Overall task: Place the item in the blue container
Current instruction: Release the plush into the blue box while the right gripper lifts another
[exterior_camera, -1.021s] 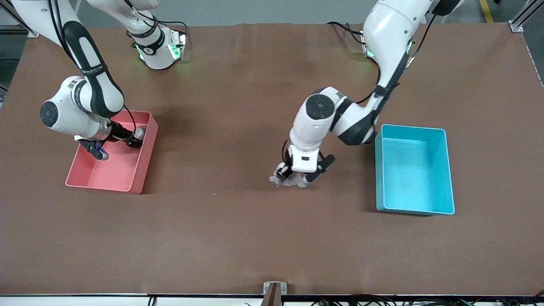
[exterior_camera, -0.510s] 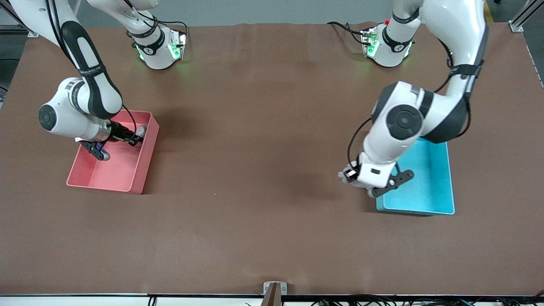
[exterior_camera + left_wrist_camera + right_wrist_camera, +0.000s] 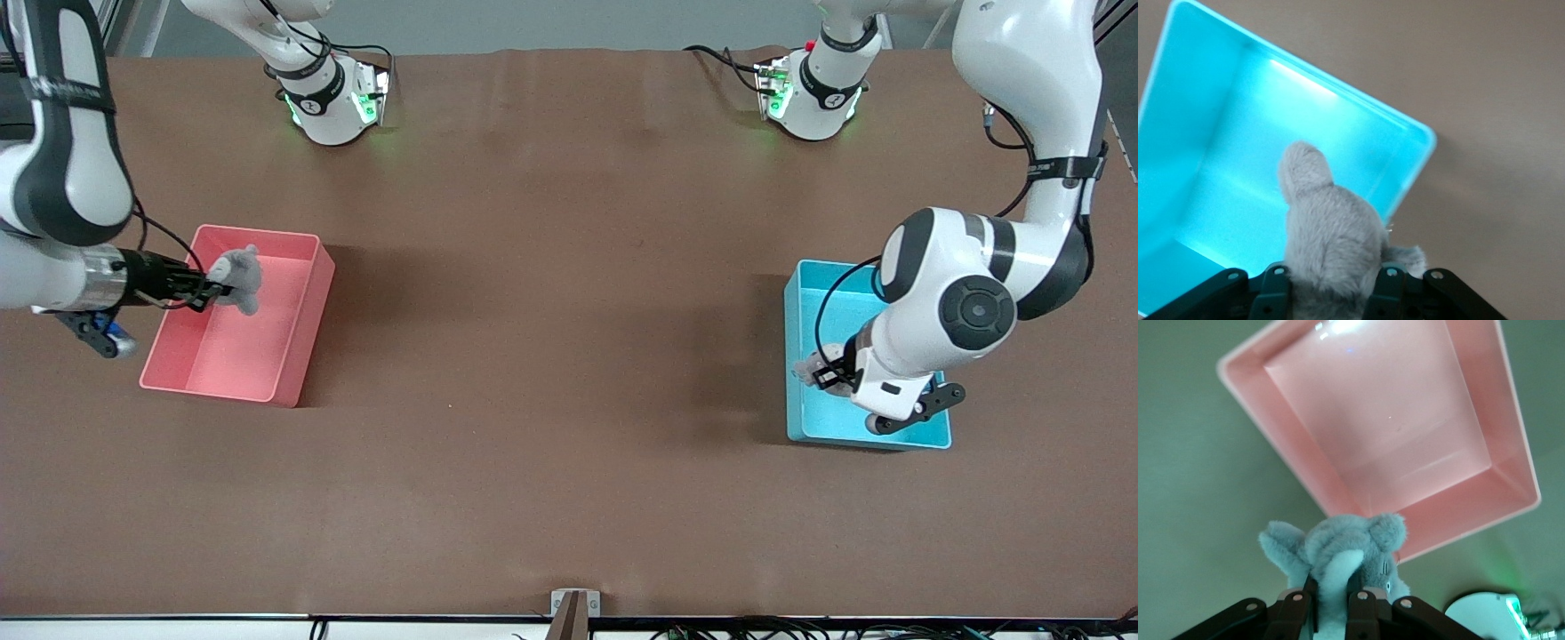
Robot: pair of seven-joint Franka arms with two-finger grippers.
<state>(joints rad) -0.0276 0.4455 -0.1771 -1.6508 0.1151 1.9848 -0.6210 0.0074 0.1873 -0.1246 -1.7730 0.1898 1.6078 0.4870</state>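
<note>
Sitting toward the left arm's end of the brown table (image 3: pixel 569 444), the blue container (image 3: pixel 898 284) is an open-topped cyan bin with rounded corners; its bare floor shows in the left wrist view (image 3: pixel 1225 173); the left gripper (image 3: pixel 831 372) hangs over the bin's edge nearest the table's middle, its fingers (image 3: pixel 1275 293) clamped on a grey plush toy (image 3: pixel 811 366) whose fuzzy body rises between the pads (image 3: pixel 1328 233); the toy is held in the air above the container's interior, not resting in it; toward the right arm's end of the table stands a pink bin (image 3: pixel 293 311) of the same shape; the right gripper (image 3: pixel 212 289) is over that bin's rim, its fingers (image 3: pixel 1295 610) pinched on a second grey plush toy (image 3: pixel 238 277), an elephant-like figure with ears and a pale trunk (image 3: pixel 1345 557), held clear above the pink bin (image 3: pixel 1405 420).
</note>
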